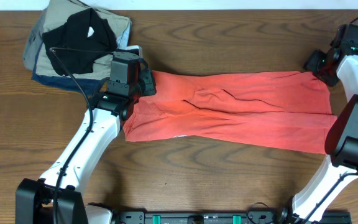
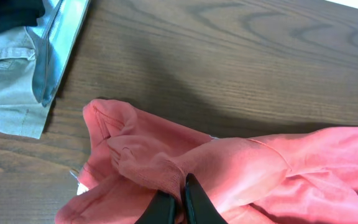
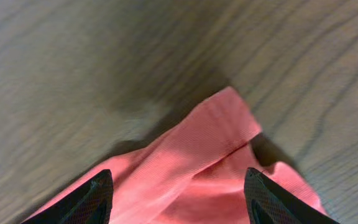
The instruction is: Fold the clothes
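Shirt (image 1: pixel 241 109): coral-red; lies across the middle of the table (image 1: pixel 229 31) as a long band running left to right; creased near its centre; its two ends sit at the two grippers
Shirt, left end: bunched and wrinkled in the left wrist view; hem rolled over; one fold rises into the left gripper
Shirt, right end: one corner lies flat on the wood, pointing away from the right wrist camera
Left gripper (image 2: pixel 180 202): at the shirt's upper left corner; fingers (image 2: pixel 199 208) pressed together with a fold of the shirt pinched between them
Right gripper (image 3: pixel 179 196): at the shirt's upper right corner; fingers (image 3: pixel 98 199) spread wide, one on each side of the corner; nothing clamped; whether they touch the cloth cannot be told
Pile of clothes (image 1: pixel 114 25): far left of the table, near the left gripper; bare wood between it and the shirt
Pile, layers: black garment (image 1: pixel 79 34) on top; khaki and blue layers beneath
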`<state>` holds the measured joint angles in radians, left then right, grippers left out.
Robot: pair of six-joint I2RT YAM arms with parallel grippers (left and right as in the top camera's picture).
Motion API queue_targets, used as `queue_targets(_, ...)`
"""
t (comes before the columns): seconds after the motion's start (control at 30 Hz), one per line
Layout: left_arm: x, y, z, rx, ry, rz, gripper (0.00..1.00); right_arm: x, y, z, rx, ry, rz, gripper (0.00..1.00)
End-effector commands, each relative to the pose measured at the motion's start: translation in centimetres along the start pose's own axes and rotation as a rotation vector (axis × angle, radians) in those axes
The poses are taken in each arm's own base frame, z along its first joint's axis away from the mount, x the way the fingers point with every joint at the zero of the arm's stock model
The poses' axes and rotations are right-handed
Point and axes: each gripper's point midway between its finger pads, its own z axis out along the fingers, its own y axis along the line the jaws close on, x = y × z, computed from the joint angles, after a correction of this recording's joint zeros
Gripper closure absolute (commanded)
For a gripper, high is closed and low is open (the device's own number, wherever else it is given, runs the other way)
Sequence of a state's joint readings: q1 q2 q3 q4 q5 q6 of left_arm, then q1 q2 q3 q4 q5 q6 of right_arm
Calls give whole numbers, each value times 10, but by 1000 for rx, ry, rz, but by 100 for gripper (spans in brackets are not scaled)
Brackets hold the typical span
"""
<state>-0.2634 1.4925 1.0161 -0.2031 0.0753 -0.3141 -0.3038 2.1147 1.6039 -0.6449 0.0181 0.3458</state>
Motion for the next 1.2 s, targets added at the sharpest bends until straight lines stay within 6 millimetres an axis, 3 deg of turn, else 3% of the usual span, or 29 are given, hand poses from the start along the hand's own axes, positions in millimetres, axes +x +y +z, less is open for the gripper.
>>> queue_targets(0.0, -9, -1, 0, -1, -15, -4, 94, -11, -10, 2, 51, -37, -20, 35)
queue_targets(0.43, -9, -1, 0, -1, -16, -8, 94, -22, -9, 5, 42, -80, -43, 37)
queue_targets(1.17, -9, -1, 0, -1, -16, -7, 94, -3, -19, 36, 73, -8, -30, 38)
